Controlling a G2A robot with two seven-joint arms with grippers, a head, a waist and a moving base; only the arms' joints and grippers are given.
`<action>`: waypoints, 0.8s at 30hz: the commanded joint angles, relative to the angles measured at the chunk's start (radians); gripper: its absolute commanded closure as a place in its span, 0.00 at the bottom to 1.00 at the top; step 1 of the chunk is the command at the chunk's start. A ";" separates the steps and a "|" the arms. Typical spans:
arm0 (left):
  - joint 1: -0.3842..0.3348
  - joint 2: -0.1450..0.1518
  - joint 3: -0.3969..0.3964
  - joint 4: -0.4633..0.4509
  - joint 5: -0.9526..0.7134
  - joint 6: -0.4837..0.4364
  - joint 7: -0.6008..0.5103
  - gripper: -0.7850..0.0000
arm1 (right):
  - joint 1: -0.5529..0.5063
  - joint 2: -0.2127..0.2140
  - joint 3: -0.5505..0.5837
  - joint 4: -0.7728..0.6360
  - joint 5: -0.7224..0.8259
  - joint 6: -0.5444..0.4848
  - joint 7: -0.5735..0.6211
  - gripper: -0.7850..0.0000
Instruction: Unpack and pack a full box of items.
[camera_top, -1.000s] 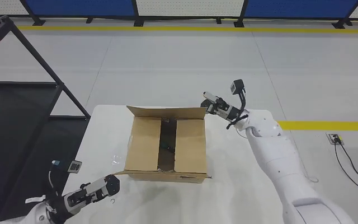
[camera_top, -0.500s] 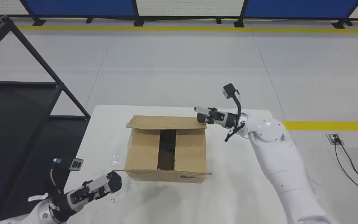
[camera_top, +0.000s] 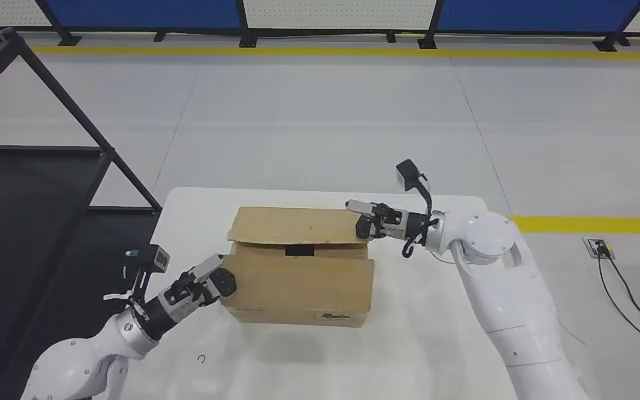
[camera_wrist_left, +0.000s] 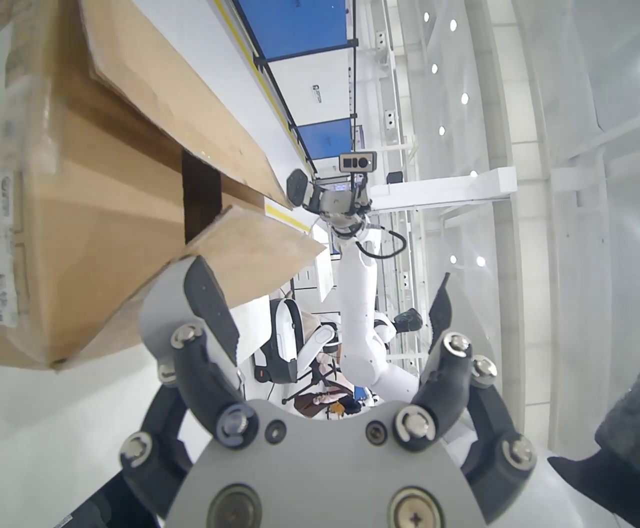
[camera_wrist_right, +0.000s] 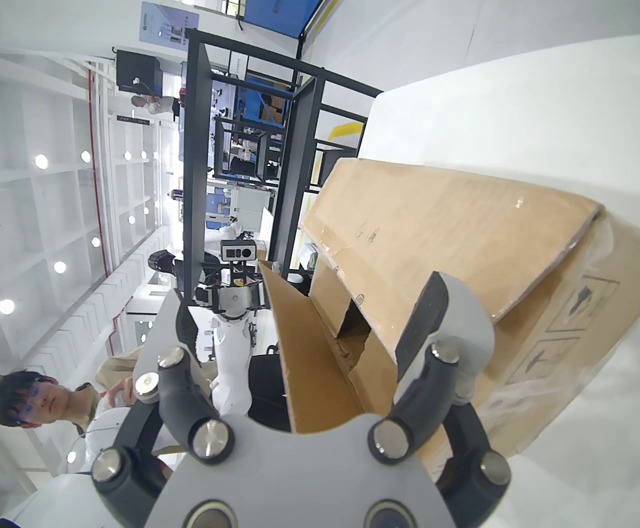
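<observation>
The brown cardboard box (camera_top: 300, 285) stands mid-table with its far flap (camera_top: 290, 224) folded down over the top and a dark gap (camera_top: 297, 250) left under it. My right gripper (camera_top: 360, 213) is open at the box's far right corner, its fingers straddling a flap edge (camera_wrist_right: 282, 350) while one finger (camera_wrist_right: 425, 325) lies against the far flap (camera_wrist_right: 440, 230). My left gripper (camera_top: 216, 282) is open at the box's near left corner. Its finger (camera_wrist_left: 210, 300) touches a raised flap (camera_wrist_left: 240, 260). The box's contents are hidden.
The white table (camera_top: 420, 330) has bare room in front and to the right of the box. A small ring (camera_top: 201, 357) lies near the front left. A black metal rack (camera_top: 60, 180) stands off the table's left side.
The far flap has come down over the box under my right gripper. My left arm has risen from the table's front left to the box's near left corner.
</observation>
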 joint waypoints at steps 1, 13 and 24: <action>-0.024 -0.001 0.027 0.017 0.013 0.015 0.025 0.00 | 0.010 -0.001 -0.006 0.014 0.011 0.060 -0.023 0.00; -0.083 -0.004 0.083 0.048 0.033 0.059 0.095 0.00 | -0.005 0.007 -0.016 0.007 0.136 0.109 0.066 0.00; -0.086 0.000 0.074 0.066 0.030 0.069 0.081 0.00 | -0.063 0.015 -0.004 -0.048 0.197 0.062 -0.037 0.00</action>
